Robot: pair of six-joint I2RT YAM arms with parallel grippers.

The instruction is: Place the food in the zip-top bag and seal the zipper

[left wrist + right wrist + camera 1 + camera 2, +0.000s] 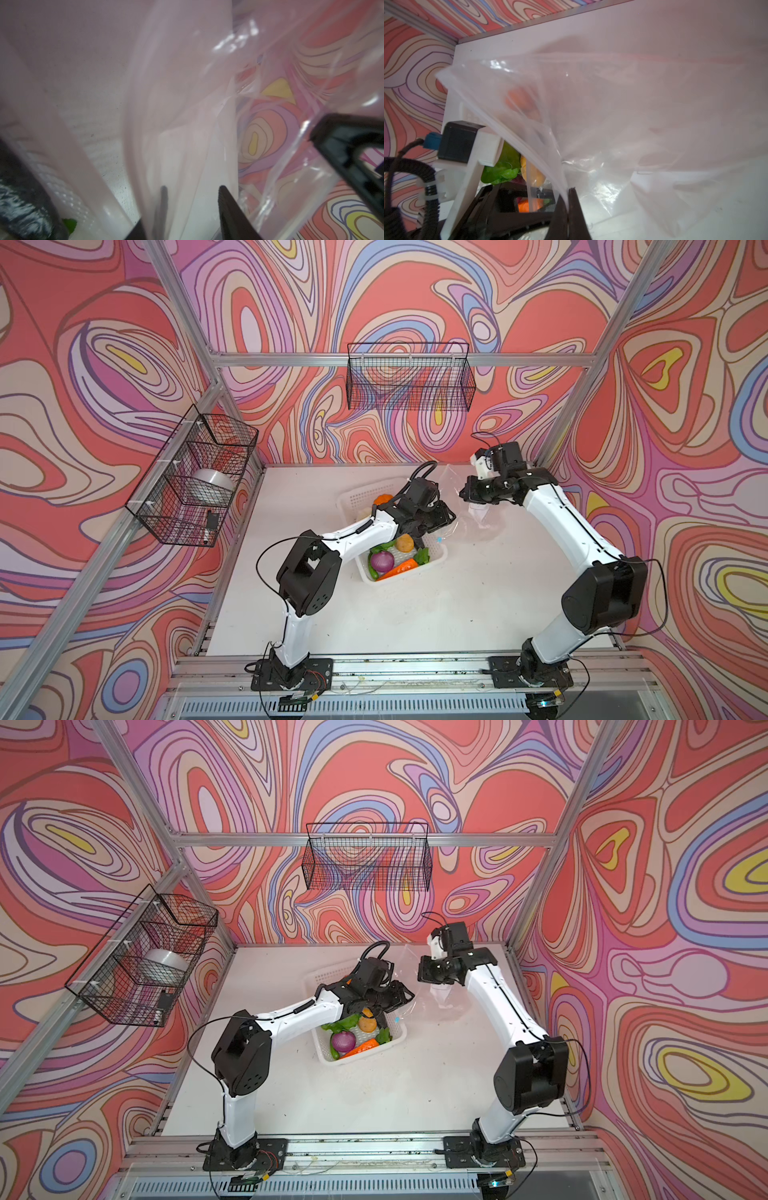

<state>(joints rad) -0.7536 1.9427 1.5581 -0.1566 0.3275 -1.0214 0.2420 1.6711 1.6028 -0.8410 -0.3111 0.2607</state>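
Zip-top bag (488,526) mouth toward basket (361,498)

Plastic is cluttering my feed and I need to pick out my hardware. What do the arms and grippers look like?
The left arm and right arm have white link shells, bulky black joint housings and thin black cables looping alongside. The left gripper and right gripper are black with tapered fingers. A corrugated black hose runs to the left wrist.

Swirling pink, red and purple walls (415,290) enclose a white table (457,614) edged by metal bars (291,360). A black wire basket (411,377) hangs at twelve o'clock, a second wire basket (191,477) at nine o'clock.
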